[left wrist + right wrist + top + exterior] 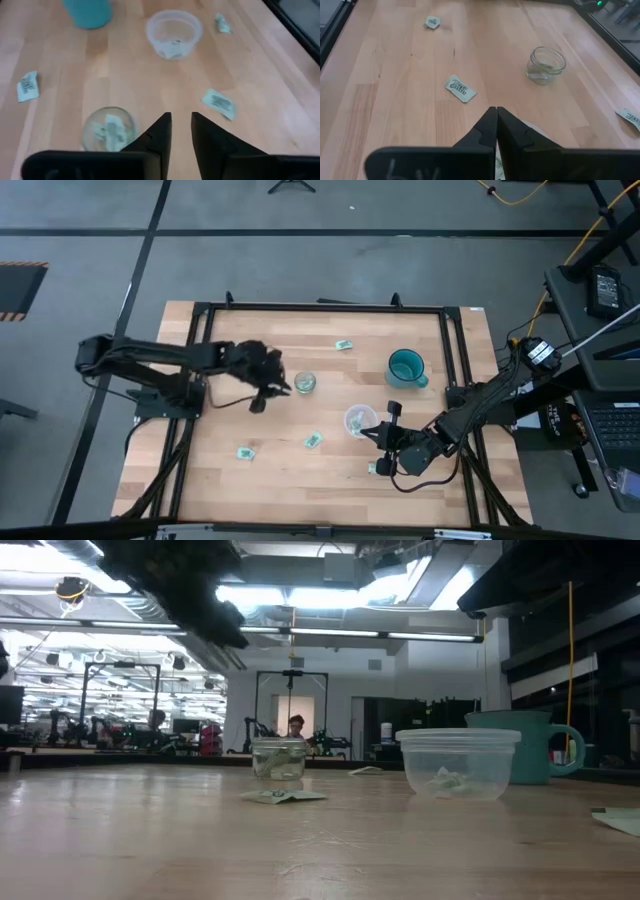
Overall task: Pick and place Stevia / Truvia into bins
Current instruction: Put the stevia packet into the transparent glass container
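- Your left gripper is hovering just beside the little glass jar, on its left in the overhead shot. Fingers are sitting a narrow gap apart with nothing between them.
- That jar is already holding a packet.
- Your right gripper is parked near the front right of the table, fingers pressed together. I can't tell if anything's pinched in there.
- The plastic cup is sitting right next to the right arm, with a crumpled packet inside.
- Loose Stevia packets are lying around: one near the far edge, three toward the front, well apart from both bins.
- A teal mug is standing behind the cup.
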Controlling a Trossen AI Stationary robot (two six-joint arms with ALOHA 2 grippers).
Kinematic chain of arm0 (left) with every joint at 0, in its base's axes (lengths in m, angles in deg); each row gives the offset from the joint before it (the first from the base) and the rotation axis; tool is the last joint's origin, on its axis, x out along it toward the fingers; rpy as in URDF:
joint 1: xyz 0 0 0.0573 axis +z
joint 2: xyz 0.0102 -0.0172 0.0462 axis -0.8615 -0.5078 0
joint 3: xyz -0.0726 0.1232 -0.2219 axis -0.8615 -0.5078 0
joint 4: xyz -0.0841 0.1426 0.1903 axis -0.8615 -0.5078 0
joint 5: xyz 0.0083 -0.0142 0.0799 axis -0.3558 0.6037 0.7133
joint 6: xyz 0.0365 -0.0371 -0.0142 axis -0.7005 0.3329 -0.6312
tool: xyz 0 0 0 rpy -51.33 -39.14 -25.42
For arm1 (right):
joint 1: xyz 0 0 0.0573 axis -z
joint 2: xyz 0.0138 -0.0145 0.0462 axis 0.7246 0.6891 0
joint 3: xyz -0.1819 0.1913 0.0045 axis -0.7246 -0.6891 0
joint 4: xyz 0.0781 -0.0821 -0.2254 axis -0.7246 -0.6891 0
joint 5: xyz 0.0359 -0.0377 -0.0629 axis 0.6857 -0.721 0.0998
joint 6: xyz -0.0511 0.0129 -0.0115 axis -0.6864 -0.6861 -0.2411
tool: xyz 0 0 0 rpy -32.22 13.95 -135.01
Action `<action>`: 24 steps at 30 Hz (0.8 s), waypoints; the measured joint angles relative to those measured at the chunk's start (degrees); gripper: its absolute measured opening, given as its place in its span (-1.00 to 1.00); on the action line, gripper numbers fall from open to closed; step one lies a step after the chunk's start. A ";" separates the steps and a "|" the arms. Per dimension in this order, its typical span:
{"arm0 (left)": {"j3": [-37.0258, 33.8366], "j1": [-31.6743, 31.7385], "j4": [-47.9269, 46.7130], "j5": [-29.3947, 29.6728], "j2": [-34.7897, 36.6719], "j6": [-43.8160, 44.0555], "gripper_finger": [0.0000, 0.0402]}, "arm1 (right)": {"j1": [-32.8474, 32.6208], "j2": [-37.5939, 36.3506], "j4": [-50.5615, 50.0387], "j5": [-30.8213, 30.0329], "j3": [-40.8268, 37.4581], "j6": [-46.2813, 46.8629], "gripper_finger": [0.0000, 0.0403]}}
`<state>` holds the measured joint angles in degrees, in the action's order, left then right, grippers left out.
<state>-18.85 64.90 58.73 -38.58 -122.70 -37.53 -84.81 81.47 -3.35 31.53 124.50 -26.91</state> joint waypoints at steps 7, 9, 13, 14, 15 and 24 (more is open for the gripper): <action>0.00 -10.47 -1.51 8.24 3.21 1.73 -0.88 | -0.01 0.00 0.39 0.00 0.00 0.20 -0.93; 0.00 -12.97 -1.67 8.87 3.15 2.66 -0.95 | 0.00 0.00 0.58 0.00 0.00 0.22 -0.93; 0.00 -17.79 -1.46 12.02 1.74 5.99 -0.98 | 0.00 0.00 0.58 0.00 0.00 0.20 -0.93; 0.00 -18.94 -1.20 13.26 1.32 7.24 -0.98 | 0.00 0.00 0.62 0.00 0.00 0.17 -0.93; 0.00 -20.09 -1.07 14.55 0.75 8.52 -0.99 | 0.00 0.00 0.73 0.00 0.00 0.17 -0.93; 0.00 -31.27 -3.59 25.34 -4.22 21.64 -0.99 | 0.00 0.00 2.10 0.00 0.00 0.00 -0.93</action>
<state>-18.85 33.63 55.14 -13.24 -126.91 -15.88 -84.81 81.47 -1.25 31.53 124.50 -26.91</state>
